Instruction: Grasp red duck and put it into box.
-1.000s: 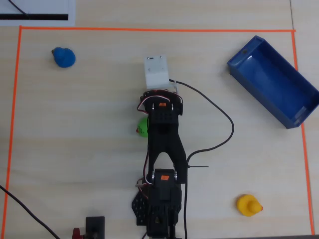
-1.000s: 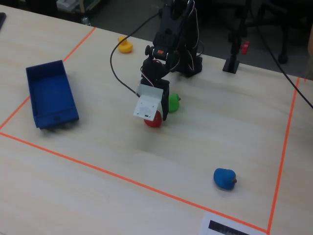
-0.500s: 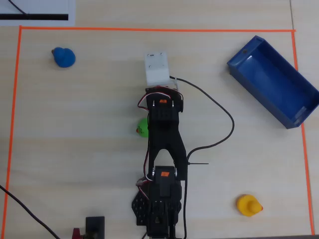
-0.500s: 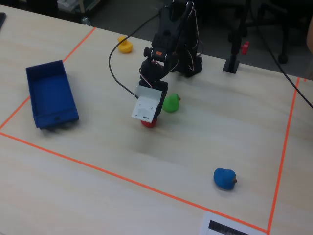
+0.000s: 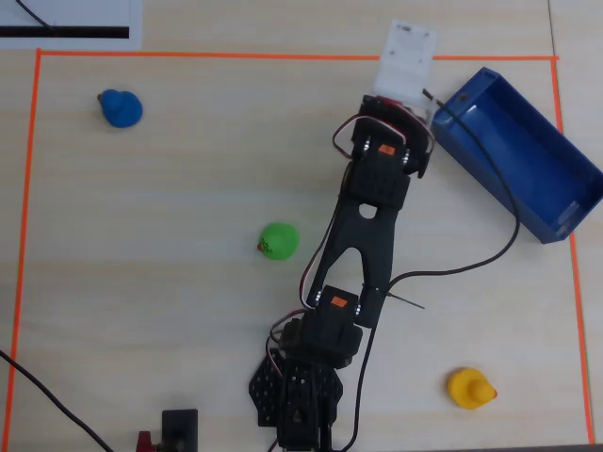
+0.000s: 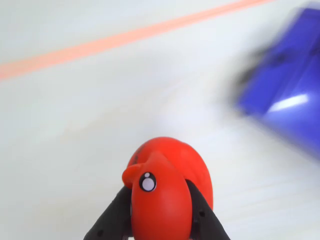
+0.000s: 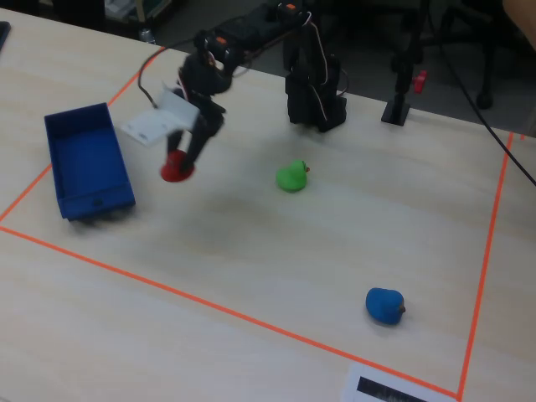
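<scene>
End effector is now gripping the red duck in the air just beside the box, having swung away from the green duck. Orange tape is edging the pale wooden worktop.

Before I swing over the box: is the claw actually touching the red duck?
Touching. In the wrist view the claw has a black finger pressed against each side of the red duck, with no gap showing.
</scene>
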Robot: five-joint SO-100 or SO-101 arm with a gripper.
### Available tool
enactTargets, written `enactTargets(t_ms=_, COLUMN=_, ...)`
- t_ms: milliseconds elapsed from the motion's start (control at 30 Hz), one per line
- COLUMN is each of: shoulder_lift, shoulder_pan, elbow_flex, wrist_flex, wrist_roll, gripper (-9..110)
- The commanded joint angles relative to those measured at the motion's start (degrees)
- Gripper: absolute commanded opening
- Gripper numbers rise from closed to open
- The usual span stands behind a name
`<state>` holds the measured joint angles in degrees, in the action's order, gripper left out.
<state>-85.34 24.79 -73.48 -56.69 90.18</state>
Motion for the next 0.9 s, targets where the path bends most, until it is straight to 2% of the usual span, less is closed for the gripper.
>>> enactTargets(t_ms=0, shoulder_lift=2.02, shoulder_pan=5.62, elbow_flex=15.91, wrist_flex=-1.41, wrist_roll=0.88, gripper=0)
enactTargets(t_ms=167, shoulder_lift=9.23, shoulder_pan=11.95, elbow_flex=25.66, wrist_flex=-1.58, wrist_roll=1.76, gripper=0)
enactTargets(t_ms=400, shoulder_lift=20.3, shoulder_pan=18.37, elbow_flex=27.69, wrist_flex=8.7, wrist_roll=4.13, gripper=0)
enactTargets(t_ms=633, shoulder_lift=33.22, shoulder_pan=21.53, elbow_flex=32.61, wrist_flex=18.9, wrist_roll=5.89, gripper=0)
enactTargets(t_ms=867, shoulder_lift=42.71, shoulder_pan=22.94, elbow_flex=38.94, wrist_flex=24.08, wrist_roll=6.86, gripper=0)
